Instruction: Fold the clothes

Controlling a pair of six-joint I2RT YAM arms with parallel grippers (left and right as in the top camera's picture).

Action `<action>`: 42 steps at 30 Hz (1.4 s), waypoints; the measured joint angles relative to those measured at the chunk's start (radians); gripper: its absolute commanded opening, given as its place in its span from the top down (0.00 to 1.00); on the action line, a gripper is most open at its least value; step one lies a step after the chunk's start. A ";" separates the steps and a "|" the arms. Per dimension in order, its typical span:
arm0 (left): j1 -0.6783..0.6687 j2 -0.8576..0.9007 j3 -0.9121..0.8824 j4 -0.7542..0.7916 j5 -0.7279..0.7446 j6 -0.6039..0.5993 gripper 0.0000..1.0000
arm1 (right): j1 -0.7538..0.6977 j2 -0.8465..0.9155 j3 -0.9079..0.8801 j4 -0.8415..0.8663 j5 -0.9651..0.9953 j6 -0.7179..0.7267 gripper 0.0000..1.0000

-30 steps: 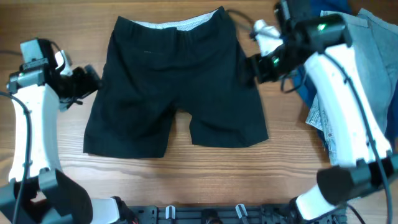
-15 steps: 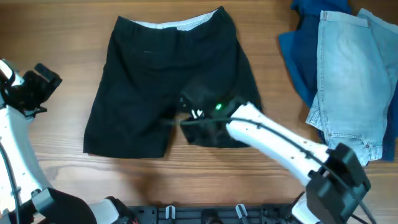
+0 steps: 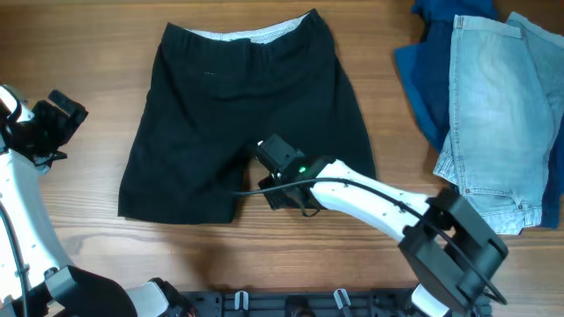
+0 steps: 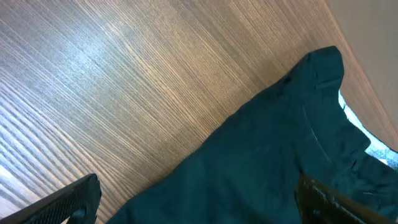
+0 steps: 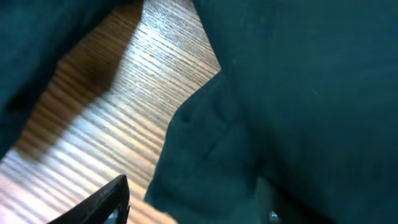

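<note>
A pair of black shorts point(image 3: 238, 97) lies flat on the wooden table, waistband at the far side and legs toward me. My right gripper point(image 3: 277, 172) is low over the inner hem of the right leg, near the crotch. In the right wrist view its open fingers point(image 5: 186, 205) straddle the hem corner of the shorts point(image 5: 298, 81), closing on it. My left gripper point(image 3: 63, 119) is open and empty at the far left, off the cloth. In the left wrist view its fingers point(image 4: 199, 199) frame the shorts' left edge point(image 4: 267, 155).
A pile of other clothes sits at the back right: a dark blue garment point(image 3: 423, 79) under light denim shorts point(image 3: 493, 97). Bare wooden table point(image 3: 88, 229) surrounds the black shorts. The arm bases stand along the near edge.
My right arm swung from the shorts' upper right side down to the inner hem of the right leg. My left arm pulled back to the left, away from the shorts.
</note>
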 measured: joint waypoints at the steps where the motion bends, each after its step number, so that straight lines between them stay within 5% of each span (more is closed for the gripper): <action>1: 0.000 0.000 0.000 -0.001 0.000 0.000 0.00 | 0.000 0.013 0.000 0.008 0.000 -0.005 0.43; 5: 0.000 0.000 0.000 -0.005 0.000 0.000 0.00 | 0.000 0.069 0.000 0.032 0.012 -0.011 0.53; 10: 0.000 0.000 0.000 -0.016 0.000 0.000 0.00 | 0.001 0.077 0.001 0.034 0.060 -0.005 0.95; 21: 0.000 0.000 0.000 -0.008 0.000 0.000 0.00 | 0.002 -0.047 0.005 -0.230 -0.004 0.010 0.95; 25: 0.000 0.000 0.000 -0.004 0.000 0.000 0.00 | 0.014 -0.089 0.005 -0.291 -0.119 -0.003 0.83; 26: 0.000 0.000 0.000 -0.001 0.000 0.000 0.00 | 0.026 -0.089 0.005 -0.297 -0.141 -0.009 0.71; 27: 0.000 0.000 0.000 0.001 0.000 0.000 0.00 | 0.042 -0.089 0.005 -0.303 -0.161 -0.014 0.48; 28: 0.000 0.000 0.000 0.003 0.000 0.000 0.00 | 0.056 -0.089 0.005 -0.304 -0.177 -0.023 0.39; 36: 0.000 0.000 0.000 0.008 0.000 0.000 0.00 | 0.115 -0.124 0.023 -0.344 -0.298 -0.100 0.29; 42: 0.000 0.000 0.000 0.008 0.000 0.000 0.00 | -0.061 -0.343 0.114 -0.244 -0.231 -0.085 0.14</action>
